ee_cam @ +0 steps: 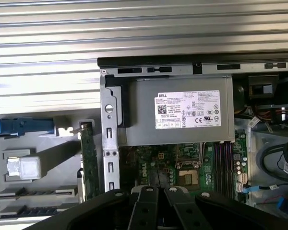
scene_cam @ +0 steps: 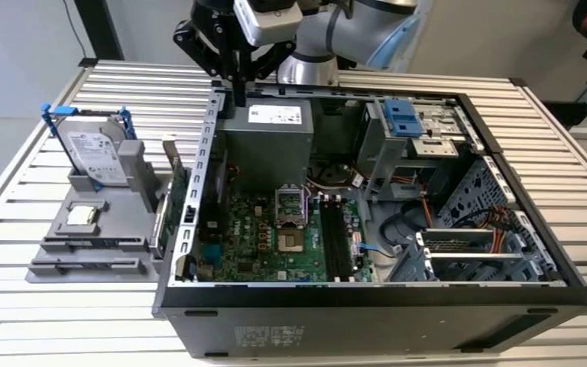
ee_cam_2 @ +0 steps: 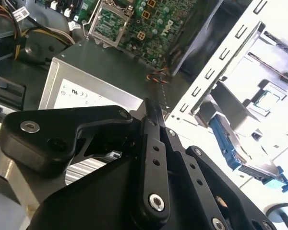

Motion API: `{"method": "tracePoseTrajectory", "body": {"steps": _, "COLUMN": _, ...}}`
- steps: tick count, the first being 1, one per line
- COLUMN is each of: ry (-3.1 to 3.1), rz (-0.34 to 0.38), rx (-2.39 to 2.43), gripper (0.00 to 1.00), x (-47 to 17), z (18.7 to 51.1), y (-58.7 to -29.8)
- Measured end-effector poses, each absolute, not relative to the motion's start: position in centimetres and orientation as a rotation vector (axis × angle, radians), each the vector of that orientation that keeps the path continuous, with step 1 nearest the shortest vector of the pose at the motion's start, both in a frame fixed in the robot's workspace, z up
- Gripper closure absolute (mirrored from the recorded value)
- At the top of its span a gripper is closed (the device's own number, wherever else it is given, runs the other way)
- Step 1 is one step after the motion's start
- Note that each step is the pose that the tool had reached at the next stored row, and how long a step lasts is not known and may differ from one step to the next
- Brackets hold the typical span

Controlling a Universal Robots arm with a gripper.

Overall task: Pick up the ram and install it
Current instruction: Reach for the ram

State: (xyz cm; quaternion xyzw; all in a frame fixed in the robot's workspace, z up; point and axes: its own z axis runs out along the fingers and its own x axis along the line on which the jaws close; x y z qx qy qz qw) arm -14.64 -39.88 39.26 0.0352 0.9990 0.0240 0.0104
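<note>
Ram slots (scene_cam: 335,235) sit well apart from the gripper (scene_cam: 238,90), which hangs above the power supply (scene_cam: 268,141) with its fingers pinched together

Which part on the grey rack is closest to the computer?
The green board standing on edge beside the case; the blue-framed drive and square chip sit farther off.

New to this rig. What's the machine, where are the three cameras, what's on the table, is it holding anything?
It is one robot arm with a black gripper. The exterior view comes from a camera off the arm; both wrist views ride on the arm and look past the gripper. On the slatted table lies an open computer case; beside it, a grey holder carries a hard drive in a blue frame and a green card on edge. The jaws look shut, with nothing visible between them.
</note>
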Motion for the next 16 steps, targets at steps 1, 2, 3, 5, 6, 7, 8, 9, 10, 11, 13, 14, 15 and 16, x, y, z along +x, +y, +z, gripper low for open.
{"method": "tracePoseTrajectory", "body": {"steps": 1, "ry": 3.118, "rz": 0.075, "rx": 0.110, "gripper": 1.00, "x": -14.8, "z": 39.3, "y": -39.9}}
{"method": "tracePoseTrajectory", "body": {"steps": 2, "ry": 3.118, "rz": 0.075, "rx": 0.110, "gripper": 1.00, "x": -15.0, "z": 39.3, "y": -39.9}}
{"method": "tracePoseTrajectory", "body": {"steps": 3, "ry": 3.118, "rz": 0.075, "rx": 0.110, "gripper": 1.00, "x": -15.2, "z": 39.3, "y": -39.9}}
{"method": "tracePoseTrajectory", "body": {"steps": 5, "ry": 3.118, "rz": 0.075, "rx": 0.110, "gripper": 1.00, "x": -15.6, "z": 39.3, "y": -39.9}}
{"method": "tracePoseTrajectory", "body": {"steps": 6, "ry": 3.118, "rz": 0.075, "rx": 0.110, "gripper": 1.00, "x": -15.8, "z": 39.3, "y": -39.9}}
{"method": "tracePoseTrajectory", "body": {"steps": 7, "ry": 3.118, "rz": 0.075, "rx": 0.110, "gripper": 1.00, "x": -15.9, "z": 39.3, "y": -39.9}}
{"method": "tracePoseTrajectory", "body": {"steps": 8, "ry": 3.118, "rz": 0.075, "rx": 0.110, "gripper": 1.00, "x": -16.1, "z": 39.3, "y": -39.9}}
{"method": "tracePoseTrajectory", "body": {"steps": 9, "ry": 3.118, "rz": 0.075, "rx": 0.110, "gripper": 1.00, "x": -16.3, "z": 39.3, "y": -39.9}}
{"method": "tracePoseTrajectory", "body": {"steps": 10, "ry": 3.118, "rz": 0.075, "rx": 0.110, "gripper": 1.00, "x": -16.5, "z": 39.3, "y": -39.9}}
{"method": "tracePoseTrajectory", "body": {"steps": 11, "ry": 3.118, "rz": 0.075, "rx": 0.110, "gripper": 1.00, "x": -16.7, "z": 39.3, "y": -39.9}}
{"method": "tracePoseTrajectory", "body": {"steps": 13, "ry": 3.118, "rz": 0.075, "rx": 0.110, "gripper": 1.00, "x": -17.0, "z": 39.3, "y": -39.9}}
{"method": "tracePoseTrajectory", "body": {"steps": 14, "ry": 3.118, "rz": 0.075, "rx": 0.110, "gripper": 1.00, "x": -17.2, "z": 39.3, "y": -39.9}}
{"method": "tracePoseTrajectory", "body": {"steps": 15, "ry": 3.118, "rz": 0.075, "rx": 0.110, "gripper": 1.00, "x": -17.4, "z": 39.3, "y": -39.9}}
{"method": "tracePoseTrajectory", "body": {"steps": 16, "ry": 3.118, "rz": 0.075, "rx": 0.110, "gripper": 1.00, "x": -17.6, "z": 39.3, "y": -39.9}}
